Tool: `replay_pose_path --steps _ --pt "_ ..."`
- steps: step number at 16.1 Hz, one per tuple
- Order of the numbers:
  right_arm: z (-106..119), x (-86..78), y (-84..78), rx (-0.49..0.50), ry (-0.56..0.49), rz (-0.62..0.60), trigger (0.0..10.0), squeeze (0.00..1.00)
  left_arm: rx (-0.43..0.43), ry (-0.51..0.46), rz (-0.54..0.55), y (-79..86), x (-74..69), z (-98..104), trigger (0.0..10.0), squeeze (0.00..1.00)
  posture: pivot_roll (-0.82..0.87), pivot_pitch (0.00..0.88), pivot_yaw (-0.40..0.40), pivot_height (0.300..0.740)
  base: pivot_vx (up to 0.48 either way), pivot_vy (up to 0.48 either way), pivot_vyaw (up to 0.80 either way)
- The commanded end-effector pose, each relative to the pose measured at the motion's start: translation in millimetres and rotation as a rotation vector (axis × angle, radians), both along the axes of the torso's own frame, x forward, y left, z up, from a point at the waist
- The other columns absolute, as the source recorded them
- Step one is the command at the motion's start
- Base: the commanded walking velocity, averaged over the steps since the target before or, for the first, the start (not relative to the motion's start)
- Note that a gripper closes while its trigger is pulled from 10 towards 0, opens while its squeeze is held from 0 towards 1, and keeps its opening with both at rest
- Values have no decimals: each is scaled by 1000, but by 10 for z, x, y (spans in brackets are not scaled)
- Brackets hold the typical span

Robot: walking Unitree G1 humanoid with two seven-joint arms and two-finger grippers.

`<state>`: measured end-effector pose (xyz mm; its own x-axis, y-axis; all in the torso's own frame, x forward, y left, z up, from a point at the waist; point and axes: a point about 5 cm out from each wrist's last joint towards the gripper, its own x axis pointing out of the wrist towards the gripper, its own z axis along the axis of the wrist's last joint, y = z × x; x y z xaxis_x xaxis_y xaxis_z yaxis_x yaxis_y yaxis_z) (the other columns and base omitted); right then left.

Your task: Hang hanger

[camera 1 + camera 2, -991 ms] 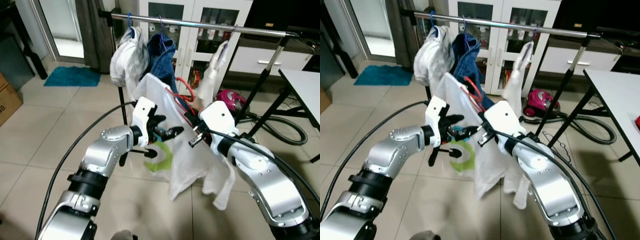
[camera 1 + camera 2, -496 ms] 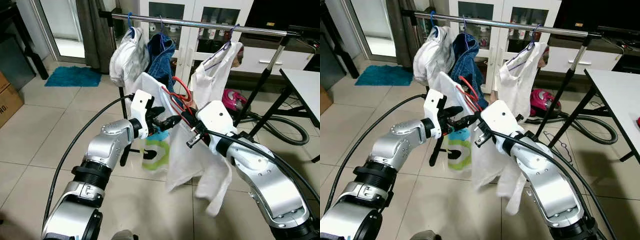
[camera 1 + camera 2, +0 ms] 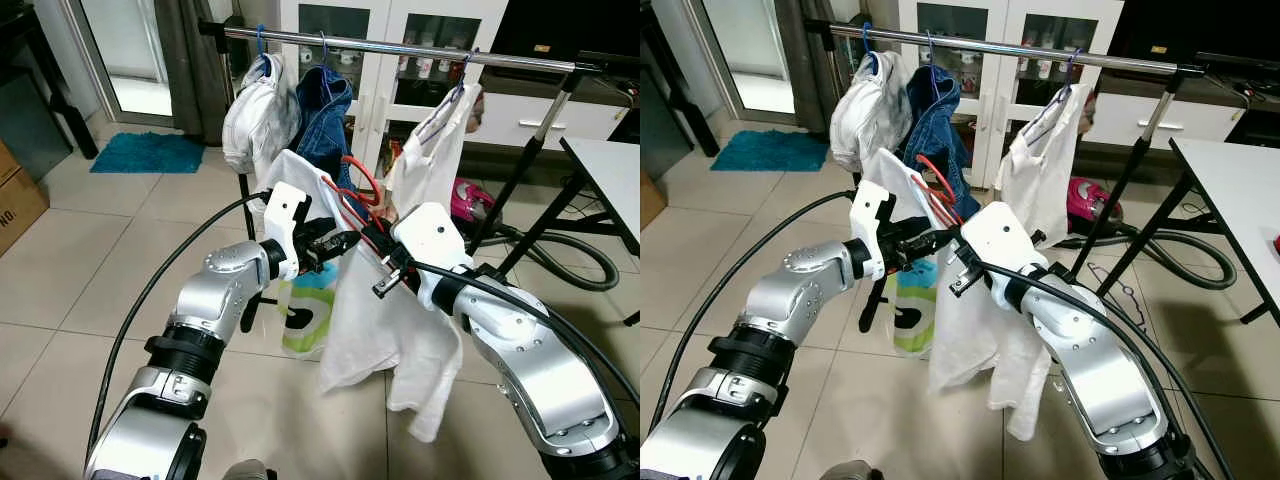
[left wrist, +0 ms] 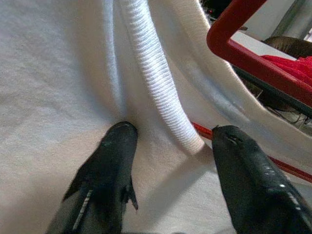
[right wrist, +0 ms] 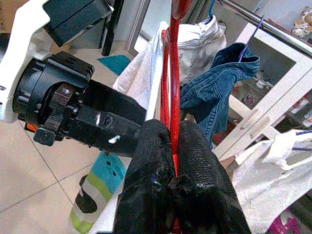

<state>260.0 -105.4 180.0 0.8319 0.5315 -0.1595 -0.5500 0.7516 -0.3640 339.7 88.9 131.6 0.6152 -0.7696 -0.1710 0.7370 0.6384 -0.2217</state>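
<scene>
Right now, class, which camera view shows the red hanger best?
The right wrist view: the red hanger runs up from the right gripper clamping it. The eye views show its hook above the white shirt; the left wrist view shows a fragment.

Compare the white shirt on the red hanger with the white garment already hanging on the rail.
The white shirt rides a red hanger pinched in the right gripper, below the rail; the white garment hangs from the rail on a purple hanger. The shirt shows a green and blue print; the garment looks plain. The left gripper straddles the shirt's collar; nothing touches the garment. Both are white.
</scene>
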Motion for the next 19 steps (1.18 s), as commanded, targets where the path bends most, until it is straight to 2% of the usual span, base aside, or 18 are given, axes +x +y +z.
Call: replay_pose_path --steps 1,9,12,19 --pt "48 5 -21 -6 -20 -6 0 0 13 0 -4 4 -10 -6 0 0 -21 0 10 740 0 0 0" --pt "49 12 -29 -7 -17 -10 0 0 38 44 16 49 -24 -103 0 0 -23 0 11 740 0 0 0" --pt "34 26 -60 -17 -7 -25 0 0 37 36 -1 53 -56 -92 0 0 -23 0 10 740 0 0 0" --pt "15 28 -70 -36 6 -13 0 0 -5 -6 54 129 -32 -25 0 0 -20 0 2 740 0 0 0"
